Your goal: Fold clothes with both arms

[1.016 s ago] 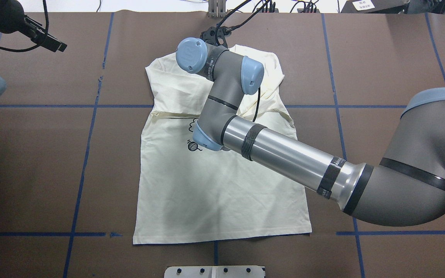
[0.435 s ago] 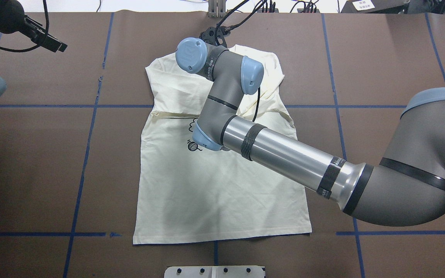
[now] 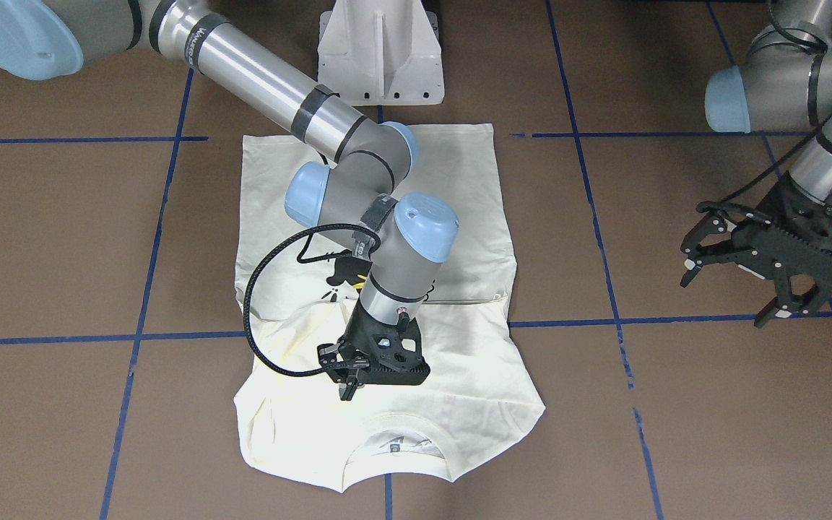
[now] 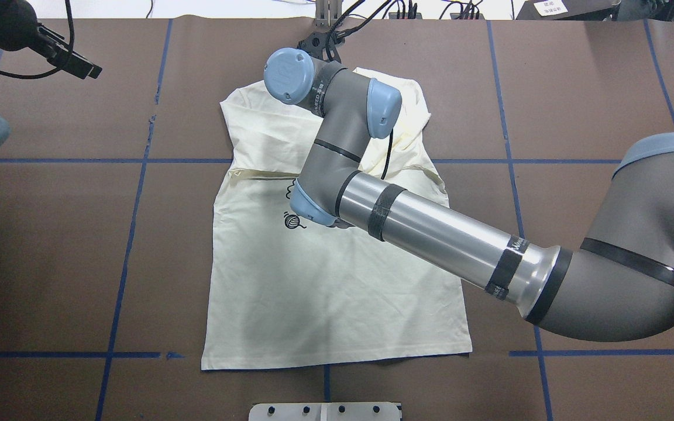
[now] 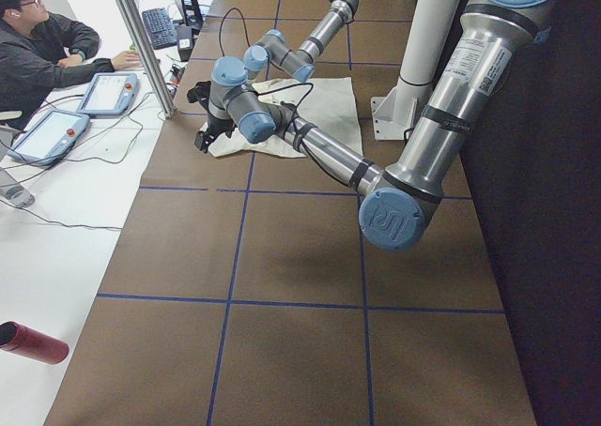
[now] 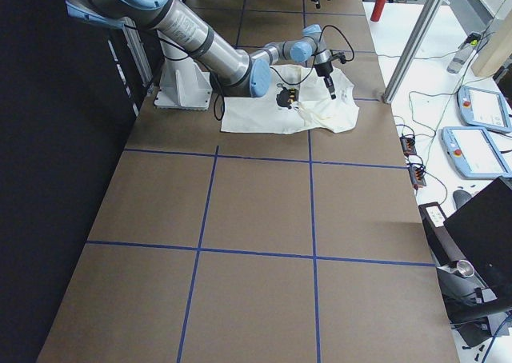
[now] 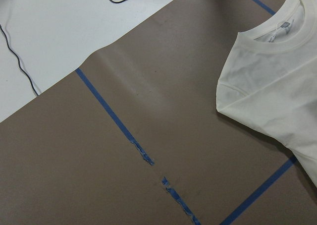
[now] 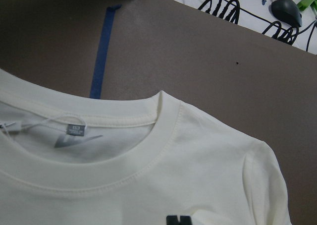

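Right gripper (image 3: 350, 381): low over T-shirt (image 3: 459, 361), just behind collar (image 3: 394, 442); clamped; on cloth or not, can't tell. Right arm (image 4: 442, 240) reaches across shirt. Left gripper (image 3: 734, 292): claws spread wide, empty, above bare table (image 3: 62, 253), well apart from shirt. T-shirt: table ctr, cat print (image 4: 293, 221) up, upper part rumpled. Table: brown w/ blue tape grid.

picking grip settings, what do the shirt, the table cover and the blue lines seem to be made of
Shirt: soft matte knit, likely cotton, judging by the ribbed, stitched collar. Table cover: probably matte brown paper; it ripples near its edge. Lines: dull blue tape with torn, frayed ends.
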### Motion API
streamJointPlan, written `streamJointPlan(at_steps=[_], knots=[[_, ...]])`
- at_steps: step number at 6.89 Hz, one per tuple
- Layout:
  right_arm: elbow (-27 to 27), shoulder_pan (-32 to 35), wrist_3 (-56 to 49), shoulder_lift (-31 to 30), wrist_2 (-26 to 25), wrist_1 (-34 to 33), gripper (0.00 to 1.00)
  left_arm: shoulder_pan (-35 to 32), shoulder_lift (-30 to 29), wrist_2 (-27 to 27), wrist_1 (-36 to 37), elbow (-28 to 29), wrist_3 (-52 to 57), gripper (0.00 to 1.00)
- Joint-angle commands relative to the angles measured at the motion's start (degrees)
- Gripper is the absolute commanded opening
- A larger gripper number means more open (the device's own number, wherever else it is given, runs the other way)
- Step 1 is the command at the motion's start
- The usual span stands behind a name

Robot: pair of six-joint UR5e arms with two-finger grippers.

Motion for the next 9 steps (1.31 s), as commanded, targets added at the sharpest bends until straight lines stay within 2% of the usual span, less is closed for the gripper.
streamJointPlan(at_steps=[1,3,6,7,8,9], knots=[[14.2,0.1,-1.3,-8.7,0.4,-4.5,0.00,0.0,0.0,0.0,0.0,-0.2,-1.2,1.00],[25.2,0.1,-2.4,-16.6,0.5,-6.6,0.00,0.1,0.0,0.0,0.0,-0.2,-1.4,1.00],[37.0,-0.7,-2.4,-26.5,0.4,-6.9,0.00,0.1,0.0,0.0,-0.6,-0.2,-1.4,1.00],[37.1,-1.3,-2.4,-27.0,0.4,-6.9,0.20,0.1,0.0,0.0,-1.3,0.0,-1.5,1.00],[37.2,-1.5,-2.4,-27.2,0.3,-6.9,0.46,0.1,0.0,0.0,-1.3,-0.1,-1.6,1.00],[37.4,-1.6,-2.4,-27.9,0.3,-6.8,0.46,0.1,0.0,0.0,-1.4,-0.2,-3.0,1.00]])
